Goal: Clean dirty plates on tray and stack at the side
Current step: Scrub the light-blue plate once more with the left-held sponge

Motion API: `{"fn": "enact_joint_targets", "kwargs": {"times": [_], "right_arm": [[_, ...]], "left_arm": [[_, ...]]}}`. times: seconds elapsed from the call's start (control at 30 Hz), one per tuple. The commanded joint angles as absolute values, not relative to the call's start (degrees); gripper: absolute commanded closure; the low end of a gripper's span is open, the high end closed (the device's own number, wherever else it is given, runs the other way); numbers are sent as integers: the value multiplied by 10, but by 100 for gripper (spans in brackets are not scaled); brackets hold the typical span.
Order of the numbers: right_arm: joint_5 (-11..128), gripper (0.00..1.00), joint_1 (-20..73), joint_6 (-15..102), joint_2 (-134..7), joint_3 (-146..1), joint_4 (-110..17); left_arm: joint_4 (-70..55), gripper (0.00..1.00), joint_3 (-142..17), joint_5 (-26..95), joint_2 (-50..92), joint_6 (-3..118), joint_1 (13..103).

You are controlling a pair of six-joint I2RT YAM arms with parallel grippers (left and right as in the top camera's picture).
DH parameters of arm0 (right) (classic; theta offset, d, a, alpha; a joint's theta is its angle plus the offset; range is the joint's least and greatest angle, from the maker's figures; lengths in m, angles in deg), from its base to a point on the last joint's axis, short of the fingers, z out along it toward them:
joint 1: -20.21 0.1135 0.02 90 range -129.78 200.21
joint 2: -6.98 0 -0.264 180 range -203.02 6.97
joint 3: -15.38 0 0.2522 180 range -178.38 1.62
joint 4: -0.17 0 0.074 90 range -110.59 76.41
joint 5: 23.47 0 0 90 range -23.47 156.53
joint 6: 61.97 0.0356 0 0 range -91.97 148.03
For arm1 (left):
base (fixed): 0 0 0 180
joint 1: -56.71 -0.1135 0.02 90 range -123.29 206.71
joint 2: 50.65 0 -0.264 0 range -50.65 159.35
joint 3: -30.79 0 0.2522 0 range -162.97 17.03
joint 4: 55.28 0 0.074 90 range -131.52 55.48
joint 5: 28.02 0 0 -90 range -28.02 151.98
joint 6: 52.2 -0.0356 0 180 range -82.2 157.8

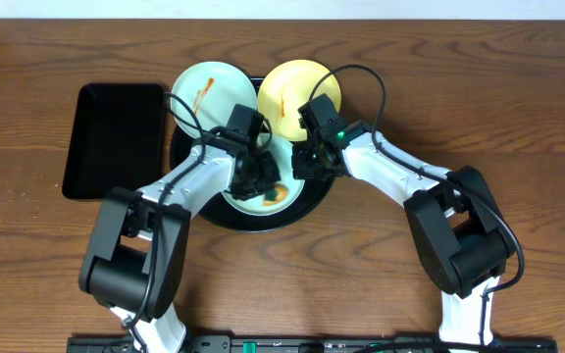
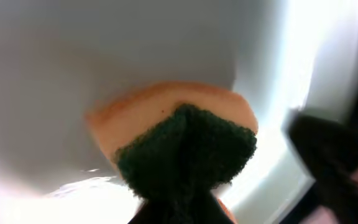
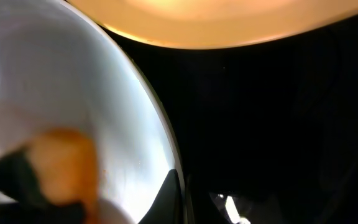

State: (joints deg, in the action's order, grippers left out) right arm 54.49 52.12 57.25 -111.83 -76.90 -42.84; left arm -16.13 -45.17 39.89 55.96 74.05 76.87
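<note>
The round black tray [image 1: 263,224] holds three plates. A pale blue-green plate [image 1: 207,90] with red streaks lies at the back left and a pale yellow plate [image 1: 295,93] at the back right. A second blue-green plate [image 1: 246,204] lies at the front. My left gripper [image 1: 261,178] is shut on an orange sponge with a dark green pad [image 2: 166,118] and presses it onto this front plate [image 2: 104,50]. My right gripper [image 1: 307,165] sits at that plate's right rim. In the right wrist view its fingers [image 3: 179,199] straddle the rim of the plate [image 3: 73,81].
A smaller rectangular black tray [image 1: 116,137] lies on the wooden table left of the round tray. The yellow plate [image 3: 216,18] lies just beyond my right gripper, with the black tray floor [image 3: 278,124] between them. Both arms meet over the round tray.
</note>
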Motion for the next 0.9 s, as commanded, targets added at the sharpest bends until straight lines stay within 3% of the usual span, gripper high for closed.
{"fn": "enact_joint_targets", "kwargs": {"times": [0.0,0.27,0.4,0.7,0.77,0.83,0.87], "right_arm": [[557,99,530,562,-1110,-758,-434],[557,99,530,563,-1110,-758,-433],[557,84,531,574,-1114,-757,-423],[529,71,541,585,-1134,-754,-406],[529,74,546,585,-1138,-754,-402],[529,99,548,584,-1139,-754,-401],[524,99,548,584,-1139,-754,-401]], "left_arm": [[-197,93,-444,316,573,743,771],[-225,92,-445,370,572,741,714],[-191,93,-445,373,572,739,685],[-167,93,-442,374,572,735,691],[-167,93,-442,374,572,735,695],[-167,92,-442,374,572,735,696],[-167,92,-442,373,572,735,696]]}}
